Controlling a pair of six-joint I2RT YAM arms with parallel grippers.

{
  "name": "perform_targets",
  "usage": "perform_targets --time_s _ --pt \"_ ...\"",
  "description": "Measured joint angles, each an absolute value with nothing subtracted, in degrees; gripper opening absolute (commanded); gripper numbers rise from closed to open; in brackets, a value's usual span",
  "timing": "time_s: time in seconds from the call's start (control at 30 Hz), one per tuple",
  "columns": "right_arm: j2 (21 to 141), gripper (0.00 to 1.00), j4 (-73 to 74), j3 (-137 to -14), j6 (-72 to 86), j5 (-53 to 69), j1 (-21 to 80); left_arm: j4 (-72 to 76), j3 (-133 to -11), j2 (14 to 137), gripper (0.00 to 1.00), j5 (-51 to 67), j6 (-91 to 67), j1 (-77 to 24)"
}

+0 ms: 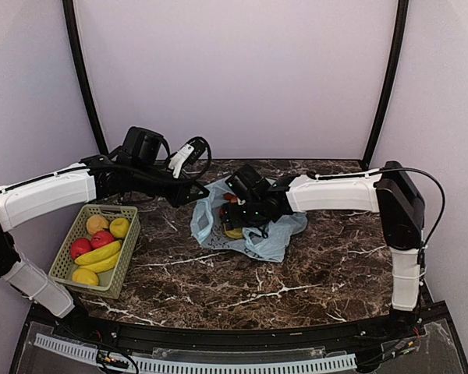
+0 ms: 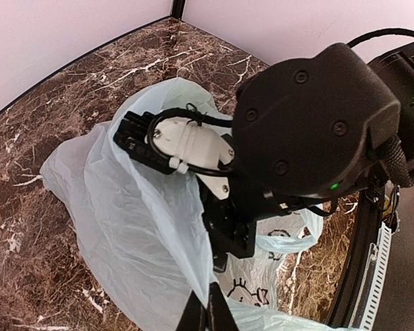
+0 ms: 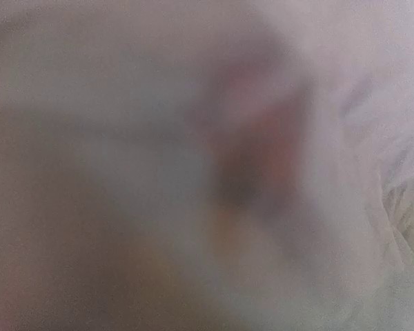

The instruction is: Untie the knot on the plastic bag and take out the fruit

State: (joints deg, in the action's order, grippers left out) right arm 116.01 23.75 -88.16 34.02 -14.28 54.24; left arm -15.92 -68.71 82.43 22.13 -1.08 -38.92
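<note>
the fruit [image 1: 231,198] sits inside the bag [image 1: 257,238], which lies crumpled mid-table, a little toward the far side. a few small red-orange pieces and a yellow fruit show through the opening, beside the right arm's wrist. i can't find a knot. the mouth looks open, so the untying seems done and the emptying is the step in hand.

the right gripper [image 2: 228,234] is plunged into that mouth, fingers buried in the film. its own camera gives only a blur with a reddish patch, so i cannot tell how wide the jaws stand or whether they hold anything. the fruit lies straight ahead of it and lower, so the right arm is clearly the nearer one.

the left gripper [image 2: 208,310] is closed tight, apparently pinching the bag's far-left edge and lifting it to hold the mouth up.

the bag's long axis runs from that raised edge toward the near right. any lift out probably has to come back up through the mouth.

a basket [image 1: 123,269] of other fruit stands well apart on the left of the table [image 1: 296,280].
</note>
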Motion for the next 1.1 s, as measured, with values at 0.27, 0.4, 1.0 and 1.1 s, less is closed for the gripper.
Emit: perform_targets --time_s 0.27,0.4,1.0,1.1 --pt "121.6 0.95 23.55 -92.79 33.56 -14.92 53.1 -15.9 -68.71 82.43 0.01 22.52 -1.08 -38.92" --pt "122.93 0.94 23.81 -93.21 33.52 -15.4 52.69 -15.9 -68.71 82.43 0.01 22.96 -1.1 -38.92" --pt "126.19 0.79 25.47 -95.77 33.95 -14.52 52.71 -15.9 -68.71 82.37 0.01 23.59 -1.13 -38.92" --pt "126.5 0.68 25.39 -95.92 34.26 -14.57 52.69 -15.9 -68.71 82.37 0.01 23.57 -1.13 -38.92"
